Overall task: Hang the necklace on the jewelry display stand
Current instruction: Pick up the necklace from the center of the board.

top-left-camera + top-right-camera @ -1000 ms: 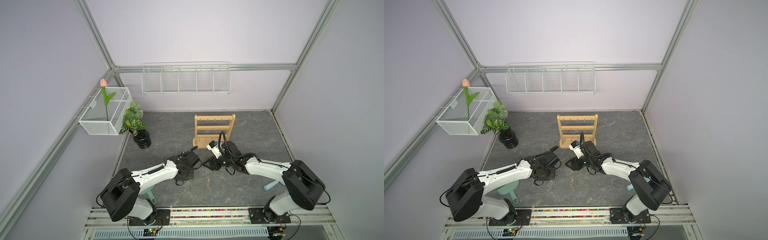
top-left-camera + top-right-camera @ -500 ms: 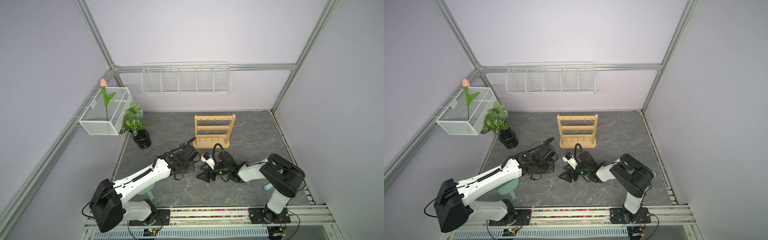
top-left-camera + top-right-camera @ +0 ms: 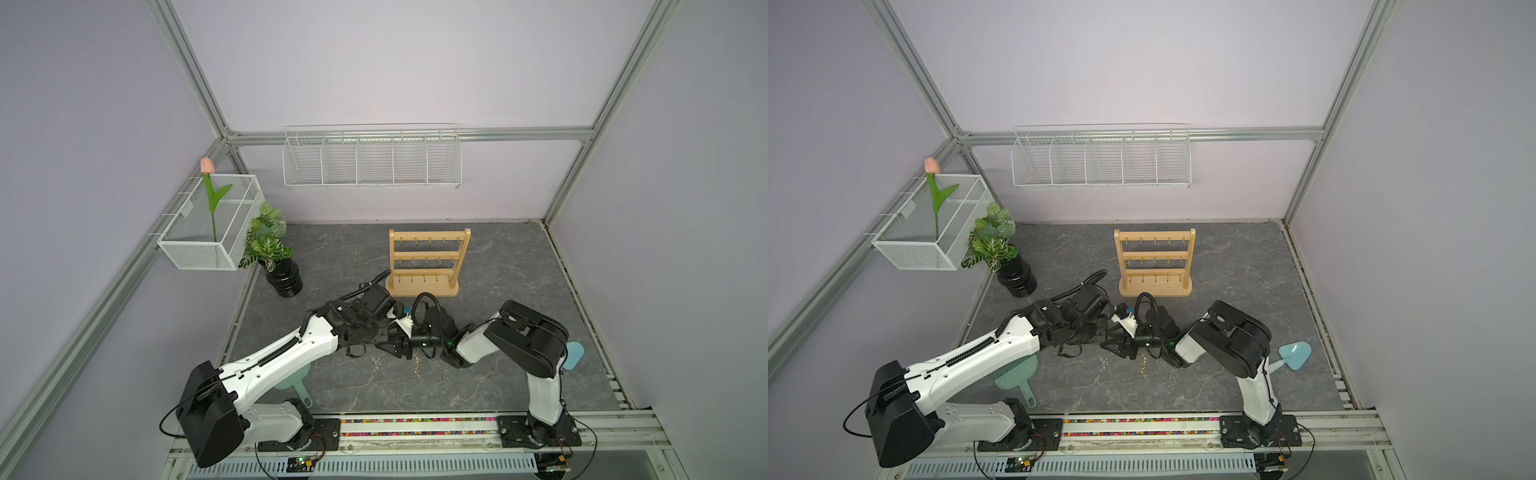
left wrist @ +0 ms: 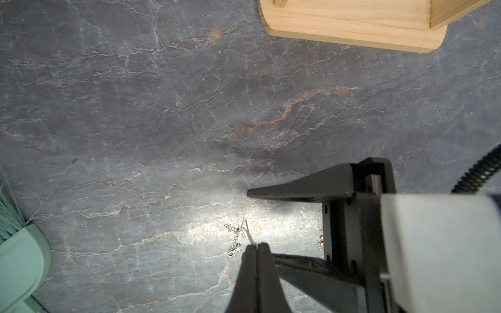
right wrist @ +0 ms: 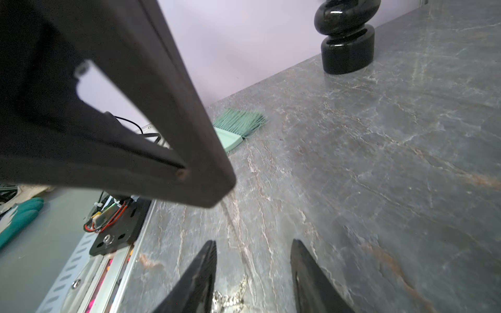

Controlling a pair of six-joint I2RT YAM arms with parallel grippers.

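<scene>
The necklace (image 4: pixel 235 238), a thin pale chain with a clasp, hangs from my left gripper over the dark stone tabletop in front of the jewelry display stand (image 3: pixel 428 262). In the left wrist view my left gripper (image 4: pixel 256 245) is shut on a strand of the chain, which runs taut from its tips. My right gripper (image 5: pixel 253 260) is open and low over the table, facing the left one. Its fingers (image 4: pixel 298 189) straddle the strand, and a bunch of chain (image 5: pixel 230 298) lies between them. In both top views the two grippers meet at mid-table, with gold bits of chain on the surface beside them.
A leafy plant in a black vase (image 3: pixel 284 278) stands at the left. A mint brush (image 3: pixel 291 378) lies under the left arm, and a blue scoop (image 3: pixel 1293 355) lies behind the right arm. White wire baskets (image 3: pixel 372 160) hang on the back and left walls.
The right arm has folded back, and its gripper has swung across over the table to beside the left gripper. Its jaws have narrowed. The left gripper has stayed shut and risen.
</scene>
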